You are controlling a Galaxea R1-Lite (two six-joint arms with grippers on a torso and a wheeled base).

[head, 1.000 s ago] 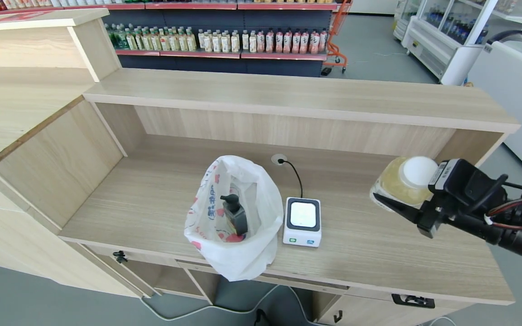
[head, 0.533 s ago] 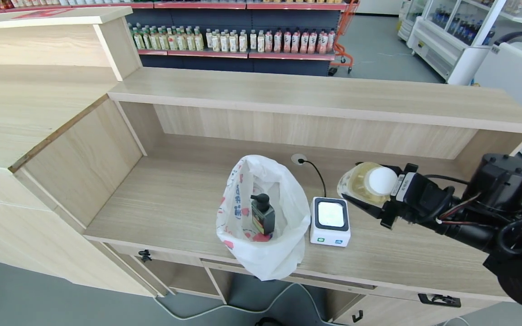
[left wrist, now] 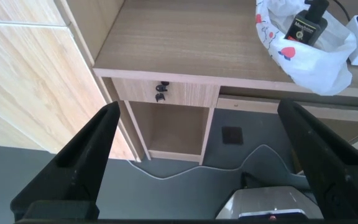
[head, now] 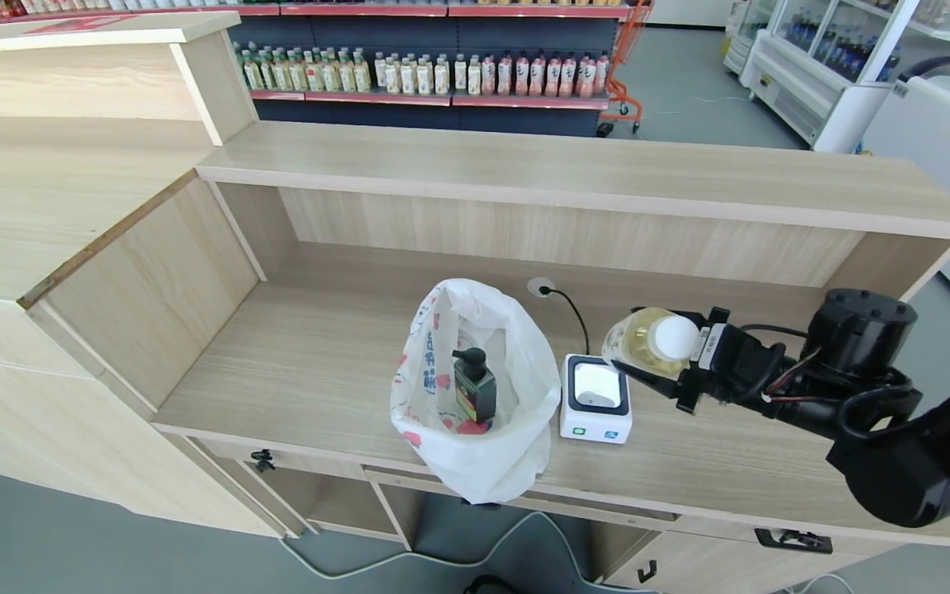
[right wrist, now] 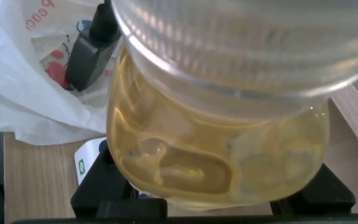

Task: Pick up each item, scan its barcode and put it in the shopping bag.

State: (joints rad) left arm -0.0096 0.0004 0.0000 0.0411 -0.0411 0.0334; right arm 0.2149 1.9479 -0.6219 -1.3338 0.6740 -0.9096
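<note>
Right of centre in the head view, right gripper (head: 646, 351) clamped on a jar (head: 636, 334) of yellowish liquid; jar on its side, white lid (head: 676, 337) toward the wrist, raised off the counter (head: 318, 363); far end overlapping the upper right corner of the scanner (head: 596, 398) in the frame. From the right wrist, same jar (right wrist: 216, 162) close up between dark fingers, scanner beneath it. Left gripper (left wrist: 199, 112) with fingers wide apart, holding nothing; low in front of the counter's front edge, facing the open cubby under the top. Outward from the jar: white scanner flat on the counter, screen up; black cable (head: 578, 318) from behind it to a hole near the back of the counter; just beside the scanner, toward frame left, a white shopping bag (head: 475, 462) with red print, mouth open, sagging a little over the front edge; inside, upright, a dark pump bottle (head: 474, 394). Along the top of the frame, shelves of drink bottles (head: 442, 74).
</note>
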